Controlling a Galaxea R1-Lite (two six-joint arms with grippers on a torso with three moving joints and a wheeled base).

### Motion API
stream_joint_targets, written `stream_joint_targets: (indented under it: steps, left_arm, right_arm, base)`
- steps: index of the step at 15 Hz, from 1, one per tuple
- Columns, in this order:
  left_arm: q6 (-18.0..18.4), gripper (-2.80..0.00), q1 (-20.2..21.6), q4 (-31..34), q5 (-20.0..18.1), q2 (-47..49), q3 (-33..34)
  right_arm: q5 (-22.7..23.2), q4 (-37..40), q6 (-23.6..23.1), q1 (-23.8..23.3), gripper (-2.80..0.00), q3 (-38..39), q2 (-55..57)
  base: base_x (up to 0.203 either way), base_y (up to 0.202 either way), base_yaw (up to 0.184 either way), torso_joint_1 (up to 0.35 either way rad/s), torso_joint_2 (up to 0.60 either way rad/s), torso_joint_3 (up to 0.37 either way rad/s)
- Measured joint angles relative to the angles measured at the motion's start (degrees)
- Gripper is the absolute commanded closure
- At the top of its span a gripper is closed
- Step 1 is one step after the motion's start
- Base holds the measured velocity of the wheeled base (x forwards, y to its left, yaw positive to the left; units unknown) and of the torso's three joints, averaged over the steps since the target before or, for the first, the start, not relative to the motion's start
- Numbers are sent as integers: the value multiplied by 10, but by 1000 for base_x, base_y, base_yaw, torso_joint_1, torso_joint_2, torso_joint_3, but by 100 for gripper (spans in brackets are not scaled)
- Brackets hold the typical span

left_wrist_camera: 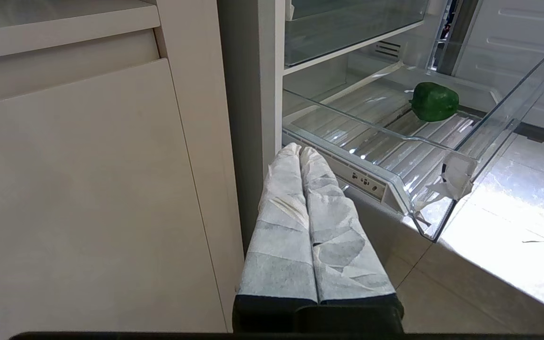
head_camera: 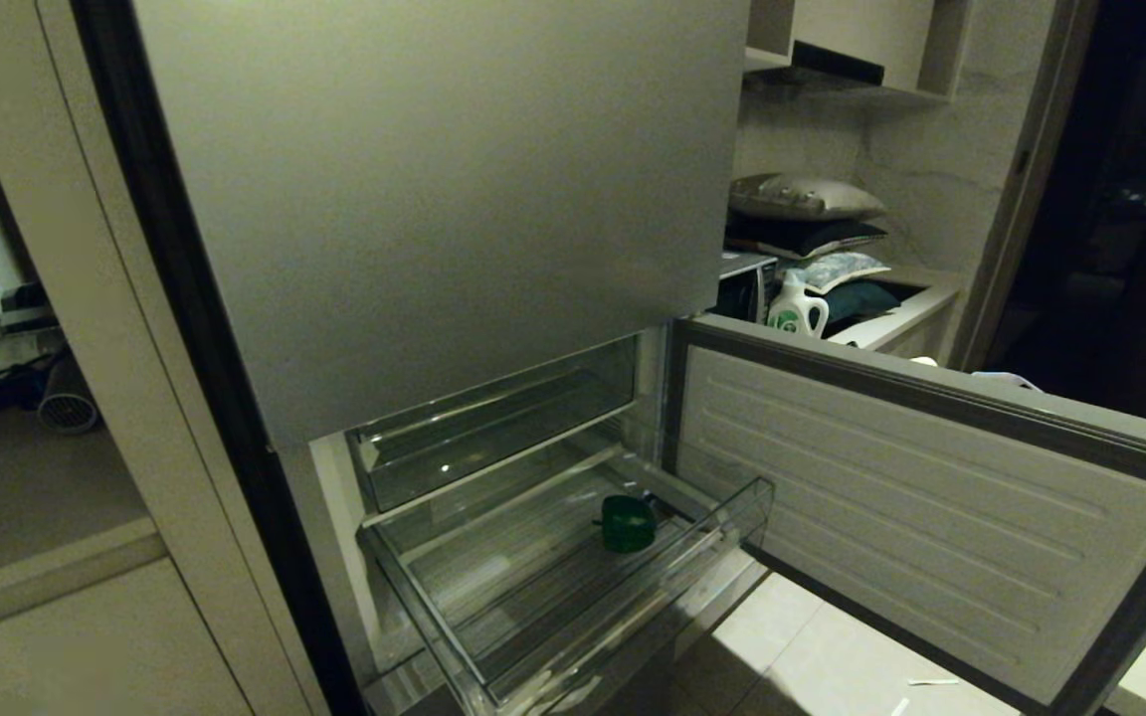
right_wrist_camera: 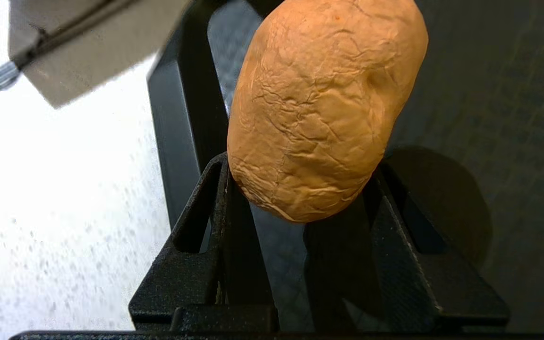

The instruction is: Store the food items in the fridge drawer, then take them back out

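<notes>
Potato (right_wrist_camera: pixel 324 108) pinched between right gripper (right_wrist_camera: pixel 300 189) jaws, long axis along fingers, outside fridge drawer (head_camera: pixel 573 587). Green pepper (head_camera: pixel 628 522) lodged inside drawer. Left gripper (left_wrist_camera: pixel 300 153) parked beside drawer, jaws pressed together.

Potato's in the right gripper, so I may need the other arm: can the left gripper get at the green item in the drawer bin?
Probably yes. The left gripper is shut, empty, low beside the open bin. The green item lies uncovered inside; only the bin's wall stands between.
</notes>
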Motion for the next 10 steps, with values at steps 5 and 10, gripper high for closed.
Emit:
stream_joint_targets:
  steps: [5,10]
  left_arm:
    - [0,0,0,0,0,0,0]
    - [0,0,0,0,0,0,0]
  right_arm:
    - [0,1,7,-2,-280,3,12]
    - [1,1,21,-4,-280,-6,6]
  base:
    - [0,0,0,0,0,0]
    - [0,0,0,0,0,0]
